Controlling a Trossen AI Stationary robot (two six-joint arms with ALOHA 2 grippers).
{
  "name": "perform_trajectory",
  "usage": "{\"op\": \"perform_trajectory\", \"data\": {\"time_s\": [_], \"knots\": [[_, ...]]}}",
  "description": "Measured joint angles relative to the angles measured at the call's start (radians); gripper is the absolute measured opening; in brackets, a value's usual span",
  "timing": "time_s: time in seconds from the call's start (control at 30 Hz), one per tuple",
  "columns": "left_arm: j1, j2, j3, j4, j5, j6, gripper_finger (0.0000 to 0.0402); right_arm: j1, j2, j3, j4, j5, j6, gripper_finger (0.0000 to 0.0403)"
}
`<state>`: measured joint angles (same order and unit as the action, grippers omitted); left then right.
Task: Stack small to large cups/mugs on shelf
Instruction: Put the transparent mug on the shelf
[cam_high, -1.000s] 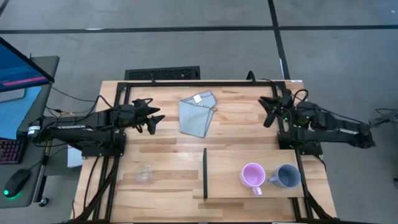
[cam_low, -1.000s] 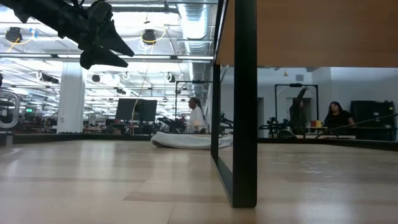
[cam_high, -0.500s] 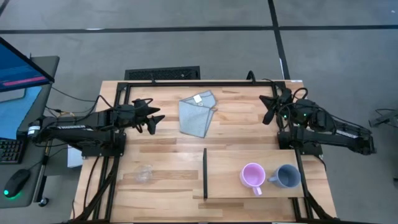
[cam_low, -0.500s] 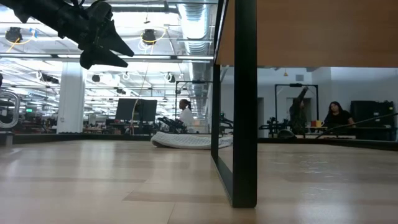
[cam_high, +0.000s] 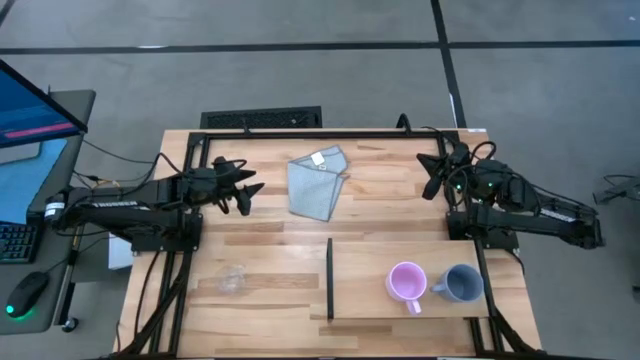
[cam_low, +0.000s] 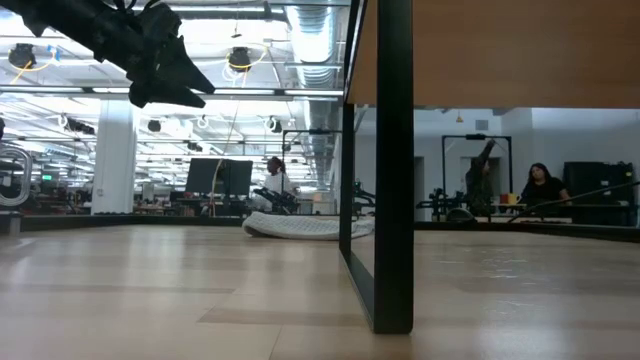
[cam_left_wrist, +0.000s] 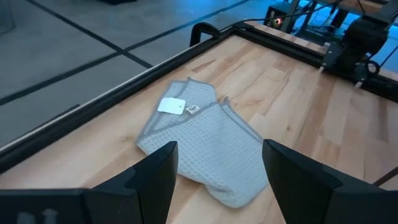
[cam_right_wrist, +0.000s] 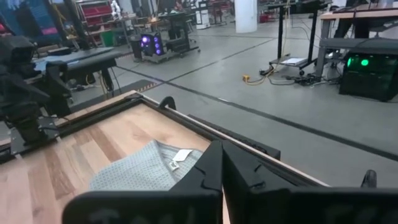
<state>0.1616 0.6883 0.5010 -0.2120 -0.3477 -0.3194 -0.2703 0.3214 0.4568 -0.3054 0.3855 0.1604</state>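
Note:
The pink-purple mug and the grey-blue mug stand side by side on the light-wood shelf at the table's near right. The clear cup stands on the tabletop at the near left, off the shelf. My left gripper is open and empty, raised over the table's far left, next to the folded cloth. My right gripper is shut and empty, raised over the far right.
The folded light-blue cloth, also in the left wrist view, lies at the table's far middle between the two grippers. A black divider strip stands along the shelf's left end. A black frame runs along the table's far edge.

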Motion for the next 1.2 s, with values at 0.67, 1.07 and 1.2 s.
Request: {"op": "perform_trajectory", "data": {"time_s": [0.67,1.07,1.2], "knots": [[-0.036,0.0,0.078,-0.118,0.394,-0.086,0.0226,0.0,0.0,0.0,0.0,0.004,0.034,0.0021],[-0.192,0.0,0.079,-0.222,0.373,-0.087,0.0226,0.0,0.0,0.0,0.0,0.009,0.051,0.0022],[-0.243,0.0,0.079,-0.269,0.424,-0.124,0.0226,0.0,0.0,0.0,0.0,0.009,0.051,0.002]]}}
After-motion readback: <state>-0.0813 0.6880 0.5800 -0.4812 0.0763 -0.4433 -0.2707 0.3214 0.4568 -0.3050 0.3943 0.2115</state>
